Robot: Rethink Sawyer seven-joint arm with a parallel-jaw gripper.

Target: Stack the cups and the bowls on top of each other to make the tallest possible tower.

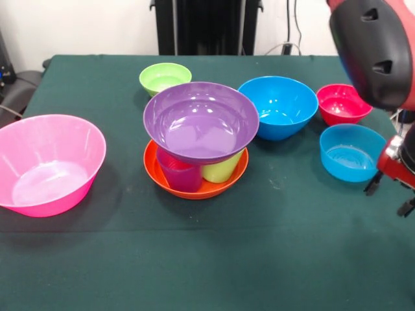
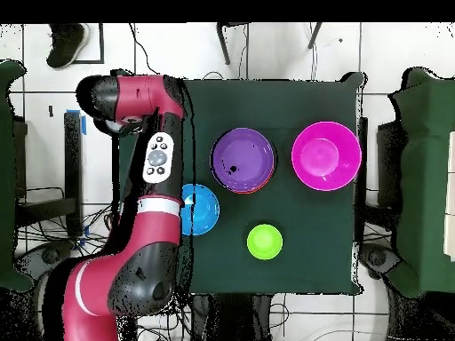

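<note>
The glossy purple plastic bowl is sitting on upright purple and lime green tumblers inside the shallow orange plastic bowl, probably spreading its weight across several props (an orange cup may be hiding behind). The red and black arm is hanging off the table's side; its jaws are open. Pink, blue, red, light blue and green bowls are standing apart, crowding any approach.

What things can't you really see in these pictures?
- Tool: neither view shows all of it. In the front view the arm runs off the right edge.
- Cups: in the front view the purple bowl covers the tops of the purple cup and green cup; any third cup is hidden.
- Overhead view: the arm hides the red and light blue bowls and part of the big blue bowl.
</note>
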